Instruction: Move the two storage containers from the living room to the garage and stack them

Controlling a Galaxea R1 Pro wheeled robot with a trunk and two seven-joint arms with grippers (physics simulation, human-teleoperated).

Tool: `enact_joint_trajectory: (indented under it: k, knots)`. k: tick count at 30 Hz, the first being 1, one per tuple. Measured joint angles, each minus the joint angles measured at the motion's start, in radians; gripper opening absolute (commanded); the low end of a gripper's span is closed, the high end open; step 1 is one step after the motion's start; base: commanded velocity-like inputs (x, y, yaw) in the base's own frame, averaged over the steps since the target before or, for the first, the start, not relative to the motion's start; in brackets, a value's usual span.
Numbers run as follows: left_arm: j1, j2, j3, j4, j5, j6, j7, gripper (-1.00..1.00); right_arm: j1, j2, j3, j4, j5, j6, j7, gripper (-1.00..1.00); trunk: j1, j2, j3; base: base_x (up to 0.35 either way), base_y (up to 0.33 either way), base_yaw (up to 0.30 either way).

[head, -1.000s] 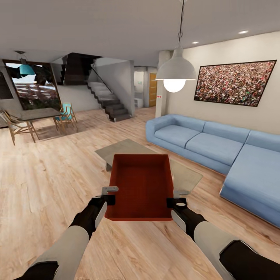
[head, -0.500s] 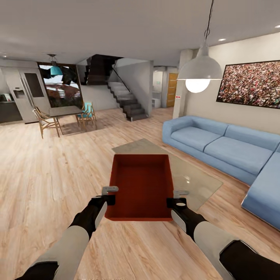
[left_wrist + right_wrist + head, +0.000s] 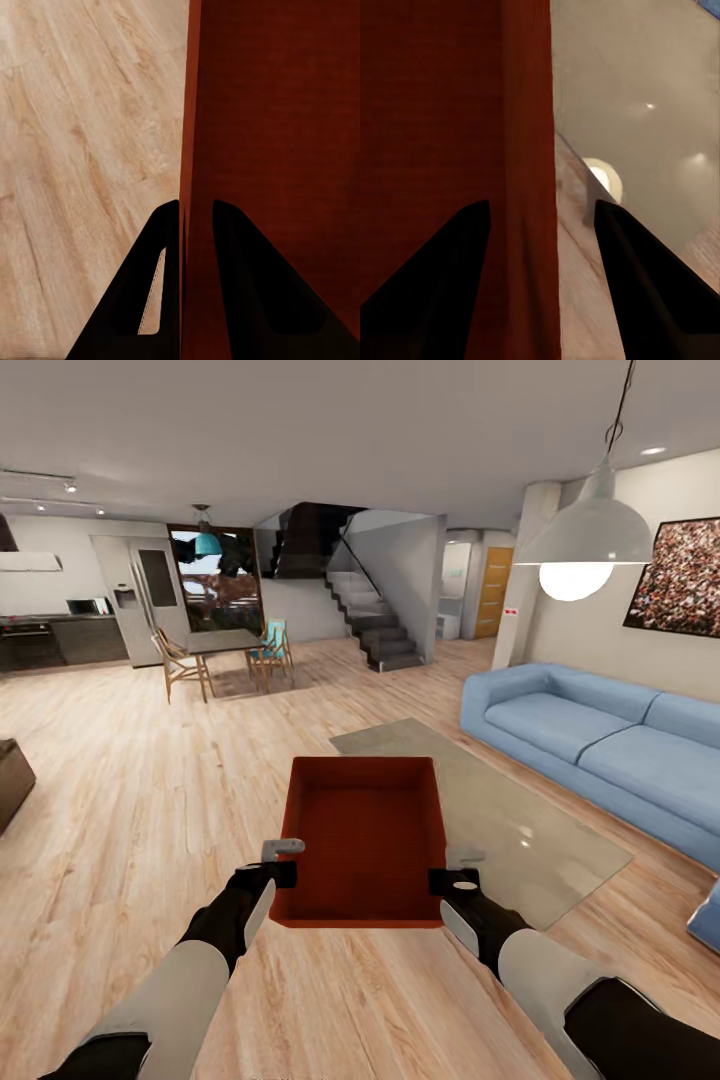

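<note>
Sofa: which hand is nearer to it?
Right. The right hand grips the container's wall on the side facing the sofa; the left hand grips the opposite wall, farther away.

Light wood plank floor runs through an open room with beige walls. A blue sofa faces a glass coffee table. A white pendant lamp glows. Beyond stand a staircase, dining table with chairs, and refrigerator.

Right claw fingers straddle storage container wall; glass table beyond.
</note>
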Motion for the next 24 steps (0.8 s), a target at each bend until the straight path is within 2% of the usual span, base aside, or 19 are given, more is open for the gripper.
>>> enact_joint_trajectory:
  k: [24]
  knots:
    - [-0.001, 0.0, 0.0, 0.001, 0.0, 0.0, 0.0, -1.0, 0.0, 0.0, 0.0, 0.0, 0.0, 0.0, 0.0, -1.0, 0.0, 0.0, 0.0, 0.0, 0.0, 0.3]
